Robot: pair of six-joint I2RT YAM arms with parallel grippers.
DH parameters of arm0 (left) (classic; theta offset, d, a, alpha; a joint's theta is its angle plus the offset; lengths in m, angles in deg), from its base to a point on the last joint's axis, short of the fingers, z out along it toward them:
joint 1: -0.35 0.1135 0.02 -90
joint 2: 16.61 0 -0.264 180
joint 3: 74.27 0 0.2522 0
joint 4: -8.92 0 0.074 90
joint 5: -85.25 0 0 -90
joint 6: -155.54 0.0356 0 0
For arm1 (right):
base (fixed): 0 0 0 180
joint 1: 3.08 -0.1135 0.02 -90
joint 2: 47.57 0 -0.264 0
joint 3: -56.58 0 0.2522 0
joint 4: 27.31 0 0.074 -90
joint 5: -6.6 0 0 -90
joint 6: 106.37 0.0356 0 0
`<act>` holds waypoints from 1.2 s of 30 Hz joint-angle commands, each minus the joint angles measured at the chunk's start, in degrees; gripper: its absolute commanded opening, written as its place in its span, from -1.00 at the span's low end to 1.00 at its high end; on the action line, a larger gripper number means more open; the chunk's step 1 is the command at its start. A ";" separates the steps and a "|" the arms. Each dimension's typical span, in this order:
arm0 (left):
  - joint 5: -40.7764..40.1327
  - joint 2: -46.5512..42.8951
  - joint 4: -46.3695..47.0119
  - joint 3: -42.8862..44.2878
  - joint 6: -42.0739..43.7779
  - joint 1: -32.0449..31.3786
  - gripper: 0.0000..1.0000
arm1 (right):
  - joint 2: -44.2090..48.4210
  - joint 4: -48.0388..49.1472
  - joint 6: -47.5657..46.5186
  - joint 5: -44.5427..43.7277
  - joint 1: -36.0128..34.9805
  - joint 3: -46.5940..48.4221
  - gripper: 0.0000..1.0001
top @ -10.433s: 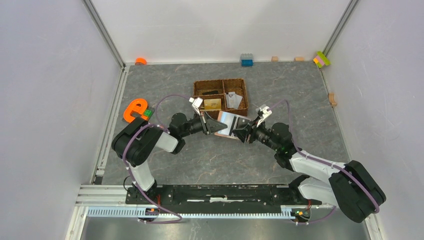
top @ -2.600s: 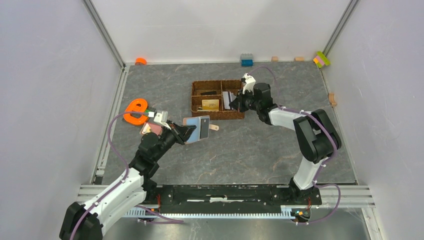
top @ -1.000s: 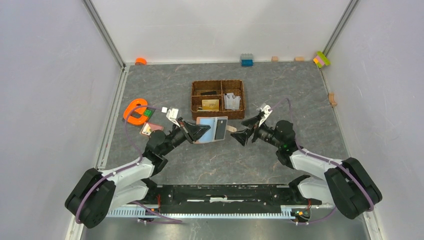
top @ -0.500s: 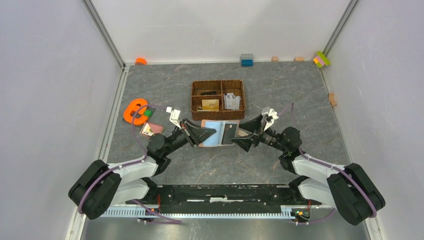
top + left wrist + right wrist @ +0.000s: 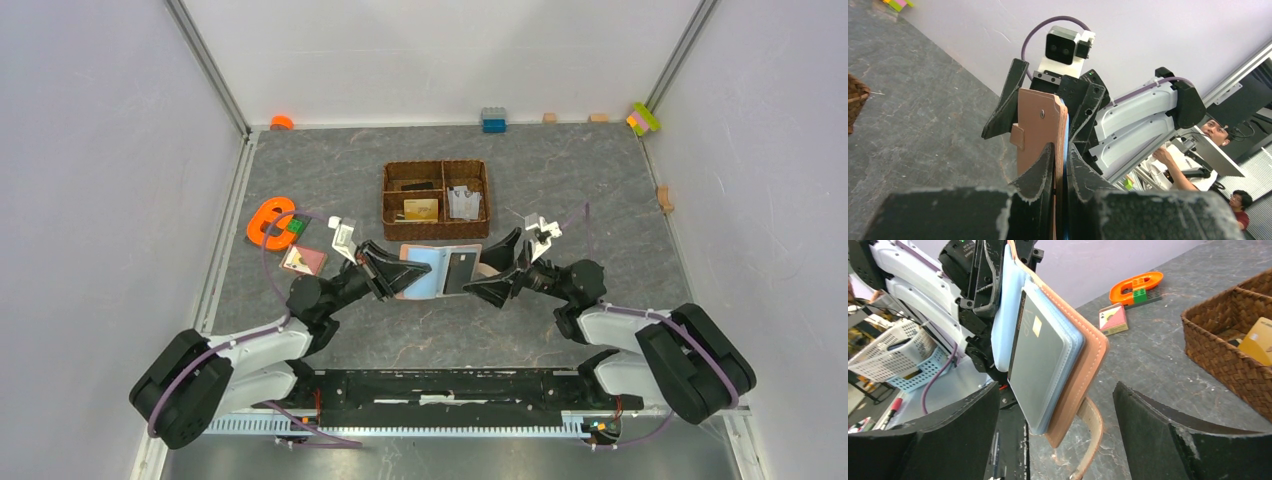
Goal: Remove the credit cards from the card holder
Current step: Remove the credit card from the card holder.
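Note:
The salmon-pink card holder [image 5: 428, 271] is held open above the floor, blue sleeves facing up. My left gripper [image 5: 396, 279] is shut on its left edge; in the left wrist view the fingertips [image 5: 1048, 162] pinch the card holder [image 5: 1039, 127]. A dark grey-blue card [image 5: 460, 270] sits in a sleeve, and also shows in the right wrist view [image 5: 1040, 350]. My right gripper [image 5: 497, 272] is open, its jaws on either side of the card holder's right edge [image 5: 1083, 370] without touching it. A gold-tan card [image 5: 421, 209] lies in the basket. A pinkish small box lies on the floor.
The brown woven basket [image 5: 436, 234] stands just behind the card holder, and appears at the right of the right wrist view [image 5: 1218, 355]. An orange toy [image 5: 270, 220] lies at the left. Small blocks [image 5: 493, 120] line the back wall. The card holder's snap tab [image 5: 1093, 432] hangs down.
My right gripper came back from the basket, open, and closed in on the card holder's right edge. My left gripper carried the card holder right, towards the middle.

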 commanded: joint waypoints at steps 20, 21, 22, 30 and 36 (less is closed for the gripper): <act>-28.95 -20.37 -45.48 4.48 19.48 -1.50 -0.04 | -1.41 3.51 3.07 1.29 0.04 1.11 -0.85; -31.89 -22.28 -47.55 4.14 20.05 -1.49 0.09 | -0.85 -0.11 0.98 0.16 0.04 1.36 -0.84; -34.51 -24.18 -49.40 3.84 20.33 -1.51 0.17 | -0.07 -3.47 -0.73 -1.10 0.02 1.68 -0.84; -20.80 -30.17 -45.33 2.23 22.76 -1.61 0.09 | 4.93 -23.05 -11.45 -10.82 0.04 3.63 -0.80; -10.59 -22.40 -38.58 4.29 23.79 -4.03 -0.05 | 5.12 -26.52 -12.72 -13.75 0.05 4.19 -0.78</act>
